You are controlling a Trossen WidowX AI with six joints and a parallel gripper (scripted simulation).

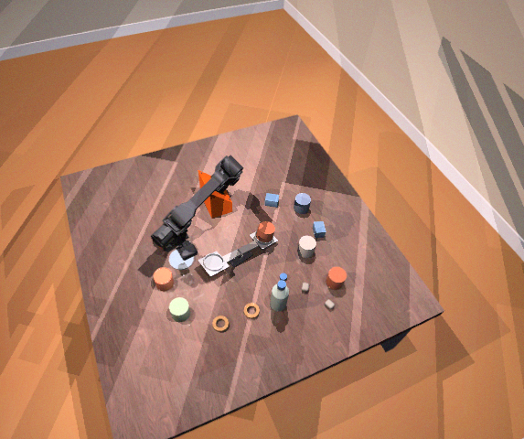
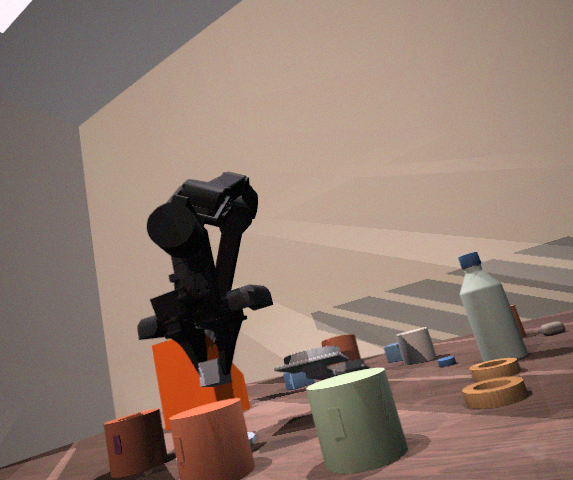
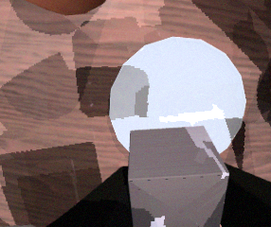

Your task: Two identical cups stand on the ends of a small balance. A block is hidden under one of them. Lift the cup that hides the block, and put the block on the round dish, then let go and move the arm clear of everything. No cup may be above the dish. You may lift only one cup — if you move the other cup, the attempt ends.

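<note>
My gripper (image 1: 187, 251) (image 2: 216, 374) (image 3: 170, 174) points down, shut on a grey block (image 2: 208, 373) (image 3: 173, 153), held in the air. The pale blue round dish (image 1: 175, 261) (image 3: 183, 78) lies below; in the wrist view the block overlaps its near edge. No cup shows on the dish. The balance (image 1: 244, 255) (image 2: 313, 356) has an empty ringed pan (image 1: 213, 262) at its left end. A red-orange cup (image 1: 265, 231) (image 2: 343, 345) stands on its right end. Two similar orange cups stand off the balance, a nearer one (image 1: 163, 278) (image 2: 212, 439) and another (image 2: 135, 442); which came from the balance cannot be told.
A green cup (image 1: 179, 309) (image 2: 357, 421) and two rings (image 1: 213, 323) (image 1: 245, 310) stand toward the front. A bottle (image 1: 279, 297) (image 2: 493, 315), a white cup (image 1: 306, 247), a blue cup (image 1: 302, 203) and another red cup (image 1: 336, 277) are right. An orange wedge (image 1: 219, 207) stands behind.
</note>
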